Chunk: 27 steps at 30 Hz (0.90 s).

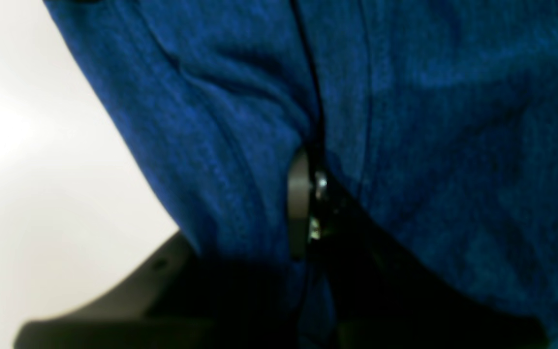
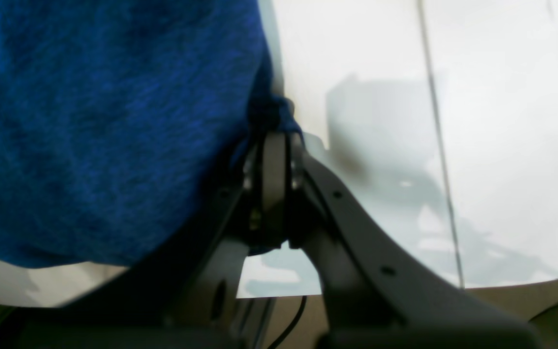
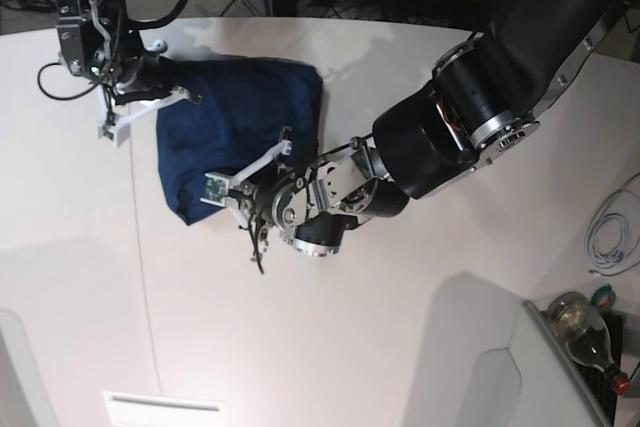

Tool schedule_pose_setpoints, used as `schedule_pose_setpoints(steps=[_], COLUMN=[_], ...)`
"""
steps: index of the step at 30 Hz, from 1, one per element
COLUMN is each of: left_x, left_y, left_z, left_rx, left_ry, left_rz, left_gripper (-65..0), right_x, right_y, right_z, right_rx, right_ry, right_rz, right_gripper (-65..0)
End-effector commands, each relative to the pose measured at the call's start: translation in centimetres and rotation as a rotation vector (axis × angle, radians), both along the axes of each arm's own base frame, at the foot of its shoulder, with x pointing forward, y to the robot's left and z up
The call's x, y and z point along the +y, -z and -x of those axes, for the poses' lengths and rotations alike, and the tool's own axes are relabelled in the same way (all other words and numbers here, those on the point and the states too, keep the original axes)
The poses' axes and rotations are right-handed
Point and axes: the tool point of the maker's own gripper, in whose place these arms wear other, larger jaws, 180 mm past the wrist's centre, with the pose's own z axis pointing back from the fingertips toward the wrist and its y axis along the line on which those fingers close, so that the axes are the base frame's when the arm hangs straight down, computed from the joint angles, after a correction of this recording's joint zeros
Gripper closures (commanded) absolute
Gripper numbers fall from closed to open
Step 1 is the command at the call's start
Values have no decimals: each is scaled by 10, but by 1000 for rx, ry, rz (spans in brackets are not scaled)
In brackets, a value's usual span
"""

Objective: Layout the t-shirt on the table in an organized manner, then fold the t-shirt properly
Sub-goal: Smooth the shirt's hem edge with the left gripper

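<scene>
Nearest the left wrist camera, the left end effector [image 1: 308, 203] pinches the blue t-shirt [image 1: 429, 145], in the right wrist view the right end effector [image 2: 274, 145] clamps its edge, and the base view shows it bunched on the white table [image 3: 400, 347].

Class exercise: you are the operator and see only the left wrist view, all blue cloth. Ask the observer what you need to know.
Operator: Is the right gripper on the cloth too?
Observer: Yes, the right gripper is shut on an edge of the t-shirt.
Operator: Which edges are held?
Observer: In the base view the right gripper holds its far left edge, and the left gripper its near edge.
Operator: Is it spread flat?
Observer: No, it lies bunched on the table.
</scene>
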Motion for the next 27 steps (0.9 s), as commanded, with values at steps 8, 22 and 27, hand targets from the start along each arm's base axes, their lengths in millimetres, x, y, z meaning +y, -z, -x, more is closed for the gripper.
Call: schedule_pose_setpoints(steps=[8,22,27], left_x=[-5,-22,-14], left_y=[-24,-50,-68], left_z=[-28,-37,-52], left_rx=[-62,-129,-221], left_ry=[-2,35,41], left_rz=[6,37,-19], left_gripper=[0,-548,-548], right_x=[-2,-2,-2], right_y=[-7,-6,-6], right_z=[-10,-9,-10], right_rx=[-34,-31,-31], right_ry=[0,1,3], right_rz=[1,1,2], right_gripper=[-14,-14,-14])
